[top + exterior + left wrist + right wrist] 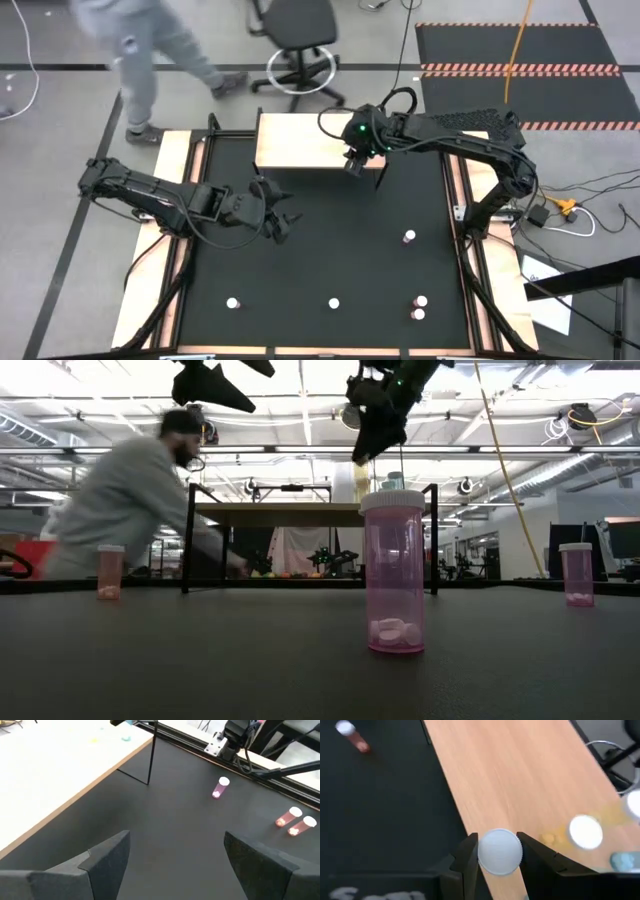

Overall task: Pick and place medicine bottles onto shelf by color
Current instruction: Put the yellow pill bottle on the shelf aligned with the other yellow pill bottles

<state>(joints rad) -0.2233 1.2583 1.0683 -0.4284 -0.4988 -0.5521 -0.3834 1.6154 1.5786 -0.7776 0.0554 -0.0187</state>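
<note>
Gripping white-capped bottle (pixel 500 852), right end effector (pixel 356 160) over shelf (pixel 300 140) edge; left end effector (pixel 281 222) open above mat (pixel 340 250).

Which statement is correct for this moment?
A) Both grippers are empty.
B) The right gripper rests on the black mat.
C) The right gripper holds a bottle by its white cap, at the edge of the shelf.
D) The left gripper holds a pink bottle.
C: in the right wrist view the right gripper has its fingers closed on a white-capped bottle, over the edge of the wooden shelf.
</note>
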